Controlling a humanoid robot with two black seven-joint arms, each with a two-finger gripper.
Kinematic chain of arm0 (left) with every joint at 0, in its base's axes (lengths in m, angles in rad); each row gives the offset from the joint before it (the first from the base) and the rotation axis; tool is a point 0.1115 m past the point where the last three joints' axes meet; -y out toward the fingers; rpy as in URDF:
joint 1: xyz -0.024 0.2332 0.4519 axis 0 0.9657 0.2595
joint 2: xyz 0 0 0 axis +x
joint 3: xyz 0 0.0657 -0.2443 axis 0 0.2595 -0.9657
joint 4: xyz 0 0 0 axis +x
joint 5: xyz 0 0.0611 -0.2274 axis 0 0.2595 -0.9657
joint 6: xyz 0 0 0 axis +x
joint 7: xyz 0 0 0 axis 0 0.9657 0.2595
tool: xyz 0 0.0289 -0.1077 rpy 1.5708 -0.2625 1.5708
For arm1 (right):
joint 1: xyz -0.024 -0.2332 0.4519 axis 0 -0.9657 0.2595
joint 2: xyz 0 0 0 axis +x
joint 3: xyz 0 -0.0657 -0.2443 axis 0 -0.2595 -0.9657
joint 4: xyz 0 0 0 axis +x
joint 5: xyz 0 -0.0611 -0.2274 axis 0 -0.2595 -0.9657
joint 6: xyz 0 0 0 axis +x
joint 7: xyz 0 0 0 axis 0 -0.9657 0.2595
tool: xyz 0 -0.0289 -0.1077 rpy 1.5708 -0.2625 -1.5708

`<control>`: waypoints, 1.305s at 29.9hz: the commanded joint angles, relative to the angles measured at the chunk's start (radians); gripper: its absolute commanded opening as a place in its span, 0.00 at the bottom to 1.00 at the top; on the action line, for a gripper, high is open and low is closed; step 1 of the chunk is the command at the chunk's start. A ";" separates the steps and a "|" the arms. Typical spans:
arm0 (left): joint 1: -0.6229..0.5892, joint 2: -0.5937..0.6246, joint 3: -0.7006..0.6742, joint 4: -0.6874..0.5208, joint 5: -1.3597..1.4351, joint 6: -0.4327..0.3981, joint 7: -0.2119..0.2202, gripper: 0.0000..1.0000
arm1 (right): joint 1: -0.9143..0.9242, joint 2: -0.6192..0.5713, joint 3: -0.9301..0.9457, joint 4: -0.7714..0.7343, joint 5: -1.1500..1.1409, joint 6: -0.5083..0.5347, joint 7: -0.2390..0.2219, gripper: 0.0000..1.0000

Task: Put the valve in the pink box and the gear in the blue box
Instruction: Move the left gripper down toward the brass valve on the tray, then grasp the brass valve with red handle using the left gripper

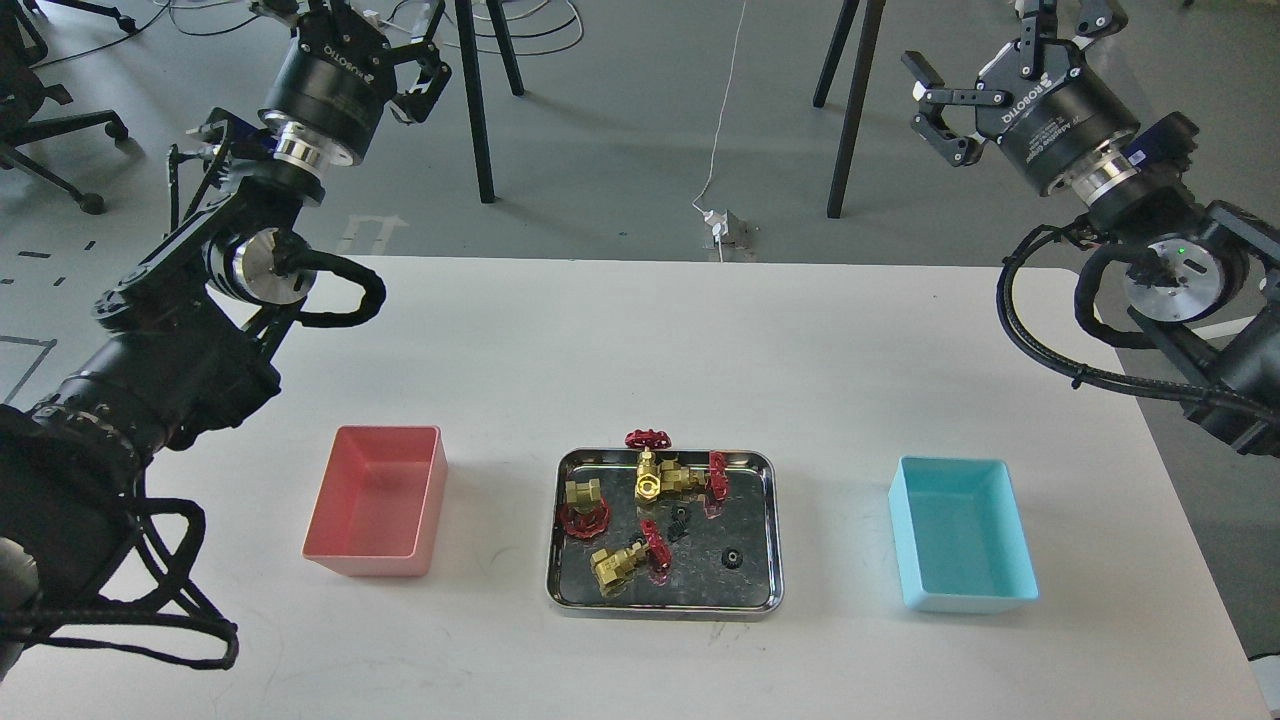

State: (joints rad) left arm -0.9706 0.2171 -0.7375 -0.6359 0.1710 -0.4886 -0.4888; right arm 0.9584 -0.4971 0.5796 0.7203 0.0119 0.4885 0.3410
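Several brass valves with dark red handwheels lie in a steel tray (665,607) at the table's front centre: one on the left (585,503), one at the front (622,563), one at the back (668,480). A tiny black gear (732,559) lies in the tray's right front part. The pink box (380,500) stands empty left of the tray, and the blue box (960,530) stands empty right of it. My left gripper (350,25) is open and empty, high above the table's far left. My right gripper (1005,45) is open and empty, high at the far right.
A longer black ridged piece (679,522) lies in the tray's middle. One red handwheel (648,438) sticks over the tray's back rim. The white table (640,340) ends at a far edge, with stand legs (480,110) and cables on the floor beyond.
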 commanded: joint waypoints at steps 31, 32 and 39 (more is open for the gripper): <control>-0.536 0.136 1.577 -0.579 1.225 0.321 0.000 0.93 | 0.221 0.109 0.002 -0.059 0.013 0.000 -0.014 1.00; -0.530 0.136 1.575 -0.574 1.225 0.323 0.000 0.93 | 0.217 0.111 0.000 -0.059 0.013 0.000 -0.014 1.00; -0.432 0.056 1.572 -0.430 1.223 0.349 0.000 0.93 | 0.187 0.107 -0.021 -0.051 0.014 0.000 -0.014 1.00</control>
State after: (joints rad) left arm -1.4467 0.3181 0.8349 -1.1402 1.3950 -0.1496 -0.4885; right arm 1.1567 -0.3867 0.5617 0.6650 0.0255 0.4888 0.3266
